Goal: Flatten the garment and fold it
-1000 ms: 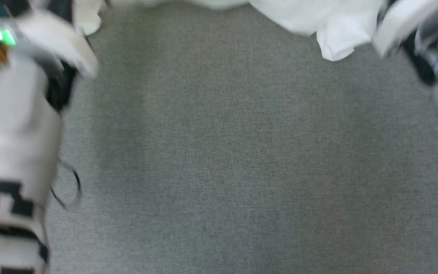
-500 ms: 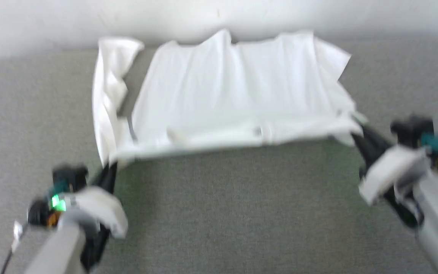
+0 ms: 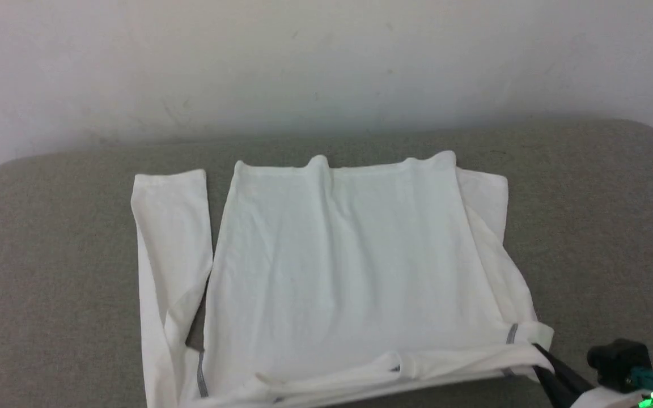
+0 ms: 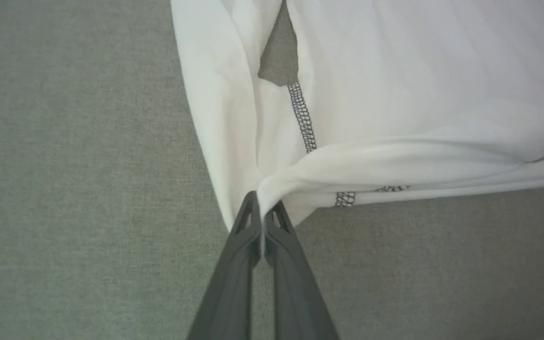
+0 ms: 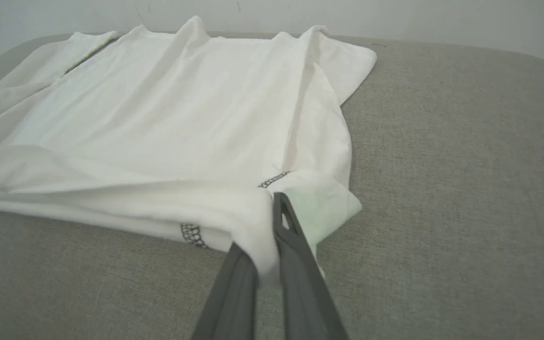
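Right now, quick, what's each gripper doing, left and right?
Left gripper: closed, pinching a near corner of the garment.
Right gripper: closed, pinching the garment's other near corner.

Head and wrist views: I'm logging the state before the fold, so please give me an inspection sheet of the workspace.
surface: grey fabric-covered surface with rounded far corners.
job's things: white garment spread out, hem far, shoulders near; one sleeve lies alongside the body; near edge bunched, some wrinkles.
clutter: nothing seen.
grippers: left gripper shut on the garment's near corner by the zigzag seam; right gripper shut on the opposite near corner.
cables: nothing seen.
surroundings: pale wall behind the surface.
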